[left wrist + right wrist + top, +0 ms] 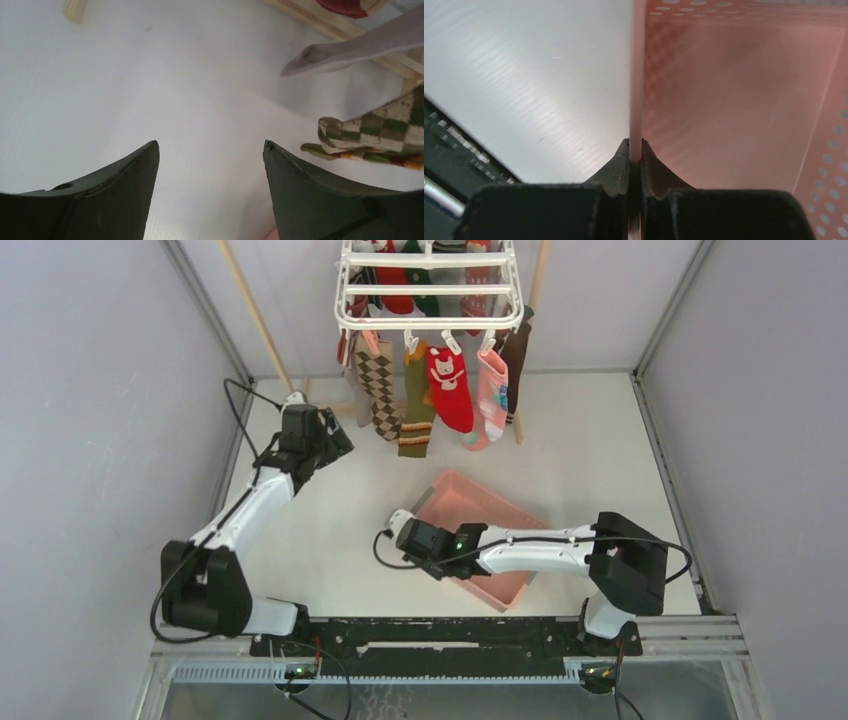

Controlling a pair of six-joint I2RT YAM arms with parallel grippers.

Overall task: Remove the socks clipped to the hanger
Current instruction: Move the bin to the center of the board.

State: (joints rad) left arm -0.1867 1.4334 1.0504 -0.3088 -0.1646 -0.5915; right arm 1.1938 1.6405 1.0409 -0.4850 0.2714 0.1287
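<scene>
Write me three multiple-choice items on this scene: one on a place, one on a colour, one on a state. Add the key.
1. Where is the right tool?
A. Clamped on a wall of the pink basket.
B. On a blue bucket.
C. On a metal shelf.

2. What colour is the bear sock hanging from the hanger?
A. Blue.
B. Red.
C. Black.

3. How is the left tool?
A. Shut and empty.
B. Shut on a rag.
C. Open and empty.

Key:
1 A, the right wrist view shows its fingers pressed on either side of the pink wall.
2 B, the top view shows a red sock with a white bear on it.
3 C, the left wrist view shows the two sides wide apart with nothing between them.
</scene>
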